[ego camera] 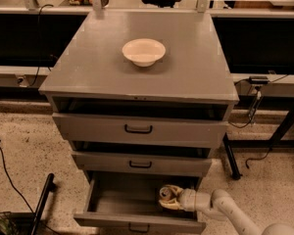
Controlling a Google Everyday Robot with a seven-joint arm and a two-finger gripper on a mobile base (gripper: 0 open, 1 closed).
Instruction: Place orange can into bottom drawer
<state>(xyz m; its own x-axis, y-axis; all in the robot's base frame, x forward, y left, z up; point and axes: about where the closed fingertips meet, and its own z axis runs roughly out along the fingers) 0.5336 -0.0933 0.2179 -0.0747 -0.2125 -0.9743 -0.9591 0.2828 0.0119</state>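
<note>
The bottom drawer (112, 218) of the grey cabinet is pulled out, its tray showing. The orange can (167, 194), with its silver top showing, lies tilted inside the drawer at the right of the tray. My gripper (169, 199) reaches in from the lower right on a white arm and is opening around the can, low in the tray. I cannot tell whether the can touches the drawer floor.
A cream round bowl (143, 51) stands on the cabinet top (201, 72). The two upper drawers (138, 129) are slightly ajar. A black pole (41, 204) leans at the lower left. Cables and a table leg (279, 131) lie to the right.
</note>
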